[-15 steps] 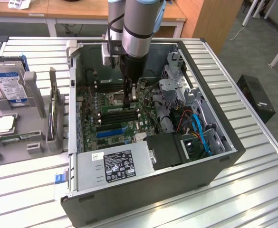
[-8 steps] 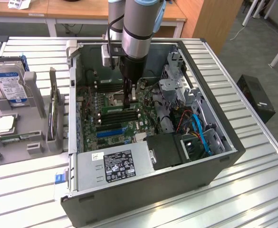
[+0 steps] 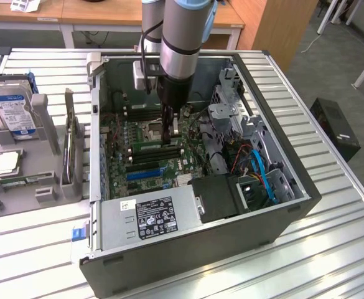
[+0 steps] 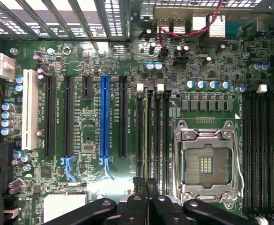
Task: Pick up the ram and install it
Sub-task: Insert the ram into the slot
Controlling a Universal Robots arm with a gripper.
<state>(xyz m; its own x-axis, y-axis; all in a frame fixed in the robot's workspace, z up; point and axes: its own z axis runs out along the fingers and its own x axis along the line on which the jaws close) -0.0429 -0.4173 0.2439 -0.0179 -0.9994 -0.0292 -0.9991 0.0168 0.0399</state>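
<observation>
On the exterior view's left I had the grey tray (image 3: 45, 187) on the slatted table (image 3: 331, 249), with a hard drive (image 3: 10, 109) standing at its far end, a processor (image 3: 7, 163) lying flat nearer the camera, and a card (image 3: 70, 146) upright on edge just beside the case (image 3: 200, 249). The case lay open on its side, its power supply (image 3: 154, 215) along the near wall. Over the middle of the board (image 3: 122, 165) the arm (image 3: 178, 43) reached straight down, and the gripper (image 3: 170, 134) hung at the bank of black memory slots (image 3: 150, 157) near the socket (image 3: 150, 129). The ram (image 3: 149, 147) stood on edge along one of those slots, a thin green strip, with the fingertips right at its top edge. In the wrist view the gripper (image 4: 144, 183) had its fingers (image 4: 137, 180) drawn nearly together above the slots (image 4: 151, 136), which ran between the blue slot (image 4: 104, 117) and the socket (image 4: 206, 164); I could not tell whether they pinched the ram or only pressed on it. Toward the exterior view's right, blue cables (image 3: 262, 174) curled inside the case, and a black box (image 3: 334, 128) sat on the floor beyond the table.
</observation>
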